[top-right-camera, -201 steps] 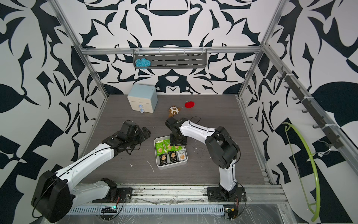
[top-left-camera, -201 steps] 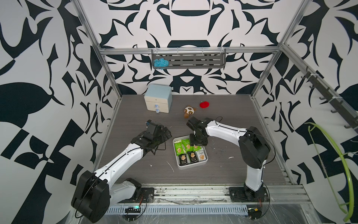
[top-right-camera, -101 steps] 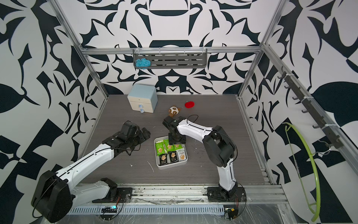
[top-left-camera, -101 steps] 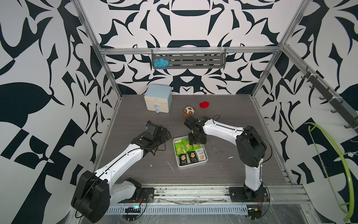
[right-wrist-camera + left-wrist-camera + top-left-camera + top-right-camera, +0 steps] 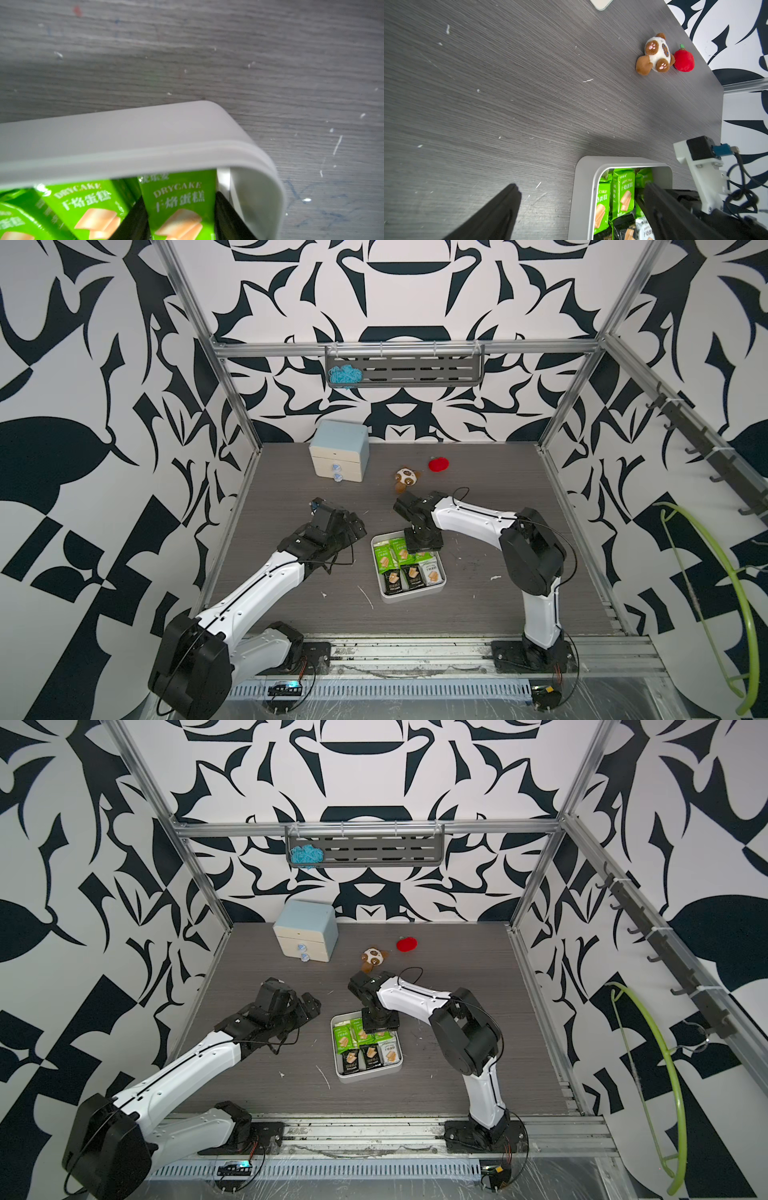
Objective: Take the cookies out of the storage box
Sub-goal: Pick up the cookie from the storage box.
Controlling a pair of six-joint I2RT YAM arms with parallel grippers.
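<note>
Cookies (image 5: 409, 568): green, black and cream packets, all lying in the storage box (image 5: 411, 598) at mid-tabletop (image 5: 478, 593); none out yet.

Top views: the right end effector (image 5: 424, 545), a second ago already low over the box's far edge, has barely moved and sits at its far right corner. Judged to be the start of a first pick. The left end effector (image 5: 353, 526) hangs just beside the box's left wall, fingers wide apart and empty. Both top views hide the right fingertips under the wrist.

Left wrist view: its own end effector (image 5: 580, 185) hangs well above the tabletop, the box wall (image 5: 581, 197) only appearing between its fingers. Only this view shows detail of the plush toy (image 5: 655, 55) and the red plush apple (image 5: 683, 60), which touch or nearly so, well apart from the box.

Right wrist view: this alone shows the grip. Black fingers (image 5: 137, 220) press both side edges of one green packet (image 5: 178, 199) next to the corner wall (image 5: 259, 187). How firm the hold is cannot be told.
</note>
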